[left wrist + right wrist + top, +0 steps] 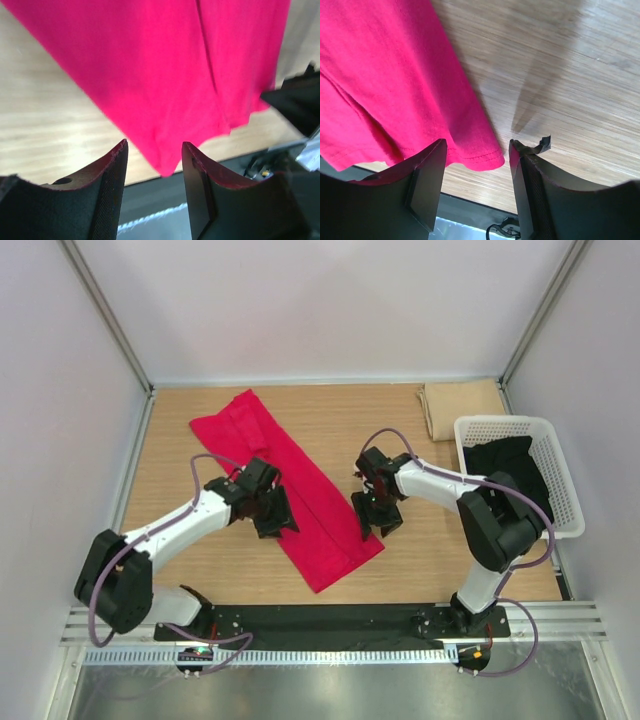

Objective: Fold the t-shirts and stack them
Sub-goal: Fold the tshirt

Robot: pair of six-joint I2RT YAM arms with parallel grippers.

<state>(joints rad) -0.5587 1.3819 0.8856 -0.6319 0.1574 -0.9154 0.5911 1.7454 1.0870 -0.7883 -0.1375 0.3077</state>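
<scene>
A bright crimson t-shirt [290, 480] lies folded into a long strip, running diagonally from the back left to the front middle of the wooden table. My left gripper [272, 512] hovers at the strip's left edge, open, with nothing between its fingers. In the left wrist view the t-shirt [175, 75] fills the upper part and its near corner shows beyond the left gripper [154, 150]. My right gripper [378, 518] hangs open over the strip's right near corner. The right wrist view shows the hemmed corner of the t-shirt [385, 75] on the wood just past the right gripper [477, 147].
A white lattice basket [560, 475] stands at the right edge with dark cloth [505, 475] inside. A folded tan cloth [460, 405] lies at the back right. The black base rail [330, 620] runs along the near edge.
</scene>
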